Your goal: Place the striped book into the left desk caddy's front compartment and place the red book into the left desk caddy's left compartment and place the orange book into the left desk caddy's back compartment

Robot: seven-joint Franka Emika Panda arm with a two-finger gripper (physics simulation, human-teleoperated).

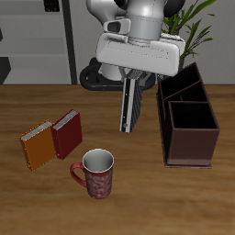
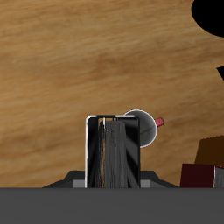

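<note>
On my exterior view the wooden table [image 1: 119,197] carries a red patterned mug [image 1: 96,173] near its front edge, standing upright with its handle out to one side; it sits roughly below and in front of what I am carrying, and in the wrist view I see its round rim [image 2: 144,127] peeking out just behind the held book. Beside the mug and a little farther back stand the orange book [image 1: 38,145] and the red book [image 1: 67,133], upright on the table and touching along one long edge, the orange one nearer the table's edge. The left desk caddy [image 1: 188,119] stands well apart from them on the other side of the table, open-topped, its black dividers showing. A leafy plant [image 1: 197,32] and shelving stand behind the table. My gripper [image 1: 135,77] hangs above the table between the mug and the caddy, its fingers closed down onto the striped book [image 1: 128,103], which hangs upright from them with its lower end clear of the tabletop. In the wrist view the striped book [image 2: 114,153] fills the space between the fingers, edge-on.
</note>
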